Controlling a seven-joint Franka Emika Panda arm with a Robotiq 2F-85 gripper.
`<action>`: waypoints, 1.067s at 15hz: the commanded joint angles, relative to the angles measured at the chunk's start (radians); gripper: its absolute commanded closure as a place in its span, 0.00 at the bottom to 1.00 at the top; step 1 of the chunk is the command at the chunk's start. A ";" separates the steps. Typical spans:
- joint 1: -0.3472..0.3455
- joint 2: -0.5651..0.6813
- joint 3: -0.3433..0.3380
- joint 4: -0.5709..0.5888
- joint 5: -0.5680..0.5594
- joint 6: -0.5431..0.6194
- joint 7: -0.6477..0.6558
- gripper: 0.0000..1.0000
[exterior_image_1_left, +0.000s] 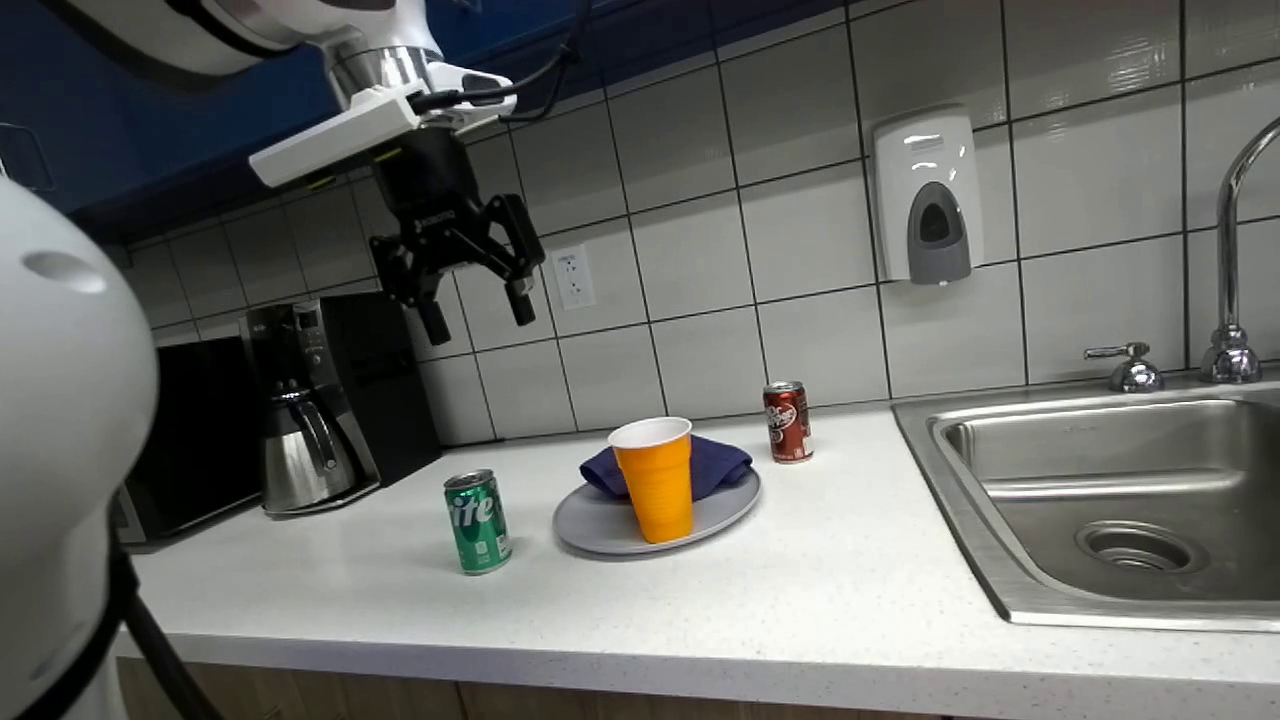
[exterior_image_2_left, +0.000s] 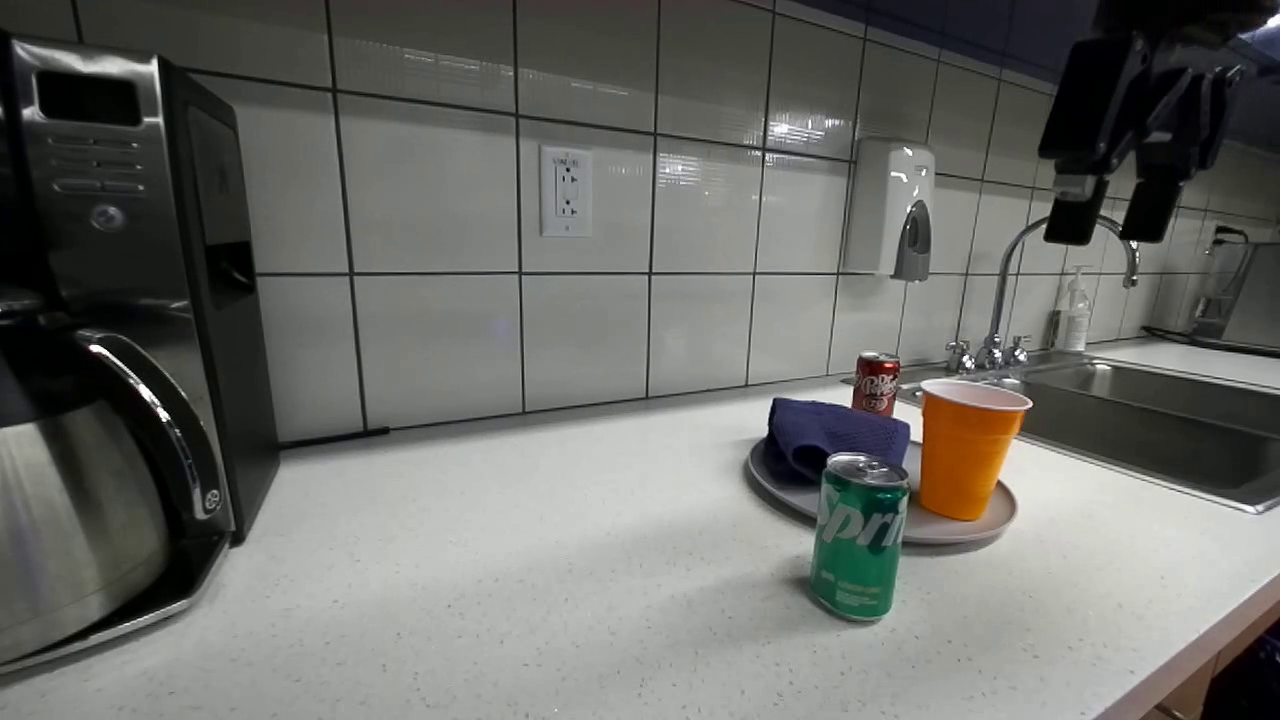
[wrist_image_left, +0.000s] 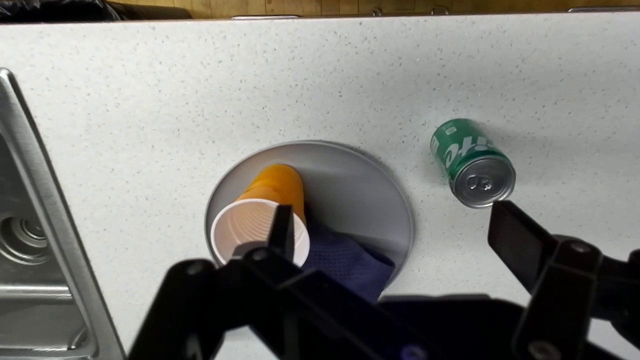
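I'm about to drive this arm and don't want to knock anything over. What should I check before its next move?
1. Gripper open, nothing between its fingers: ok.
2. Gripper raised clear of the things on the countertop: ok.
3. Orange plastic cup upright on the gray plate, which also bears the folded purple cloth: ok.
4. Sprite can upright, off the plate: ok.
5. Dr Pepper can upright, off the plate: ok.
6. Cup empty: cannot tell; a finger hides part of its inside in the wrist view.
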 joint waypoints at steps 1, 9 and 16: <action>-0.033 0.071 -0.032 0.017 -0.018 0.061 -0.057 0.00; -0.071 0.248 -0.082 0.074 -0.010 0.166 -0.095 0.00; -0.078 0.416 -0.101 0.166 0.007 0.205 -0.102 0.00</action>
